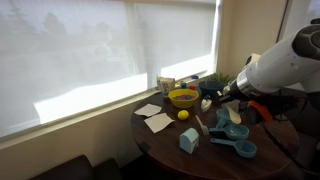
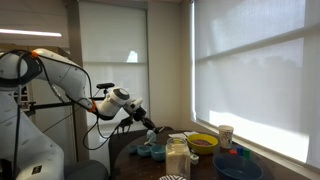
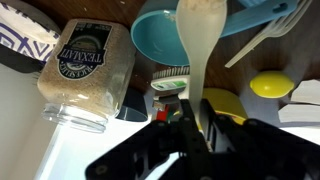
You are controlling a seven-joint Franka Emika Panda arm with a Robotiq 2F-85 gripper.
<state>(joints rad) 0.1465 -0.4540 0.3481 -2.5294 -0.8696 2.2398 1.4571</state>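
Note:
My gripper [image 3: 189, 118] is shut on the handle of a cream-white spoon-like utensil [image 3: 203, 40]. In the wrist view the utensil reaches from the jaws up over a light blue measuring cup [image 3: 160, 35]. A yellow bowl [image 3: 224, 103] lies beyond the jaws and a lemon [image 3: 270, 85] sits beside it. In both exterior views the gripper [image 1: 231, 94] [image 2: 150, 124] hangs a little above the round wooden table [image 1: 160, 145], over the blue measuring cups [image 1: 238, 141]. The yellow bowl [image 1: 183, 98] [image 2: 202, 143] also shows in both exterior views.
A glass jar of grains [image 3: 88, 75] [image 2: 178, 158] stands near the cups. A paper cup [image 1: 166, 85], a dark blue bowl [image 2: 238, 168], white napkins [image 1: 155, 118], the lemon [image 1: 183, 114] and a pale blue box [image 1: 189, 140] crowd the table. Blinded windows stand behind.

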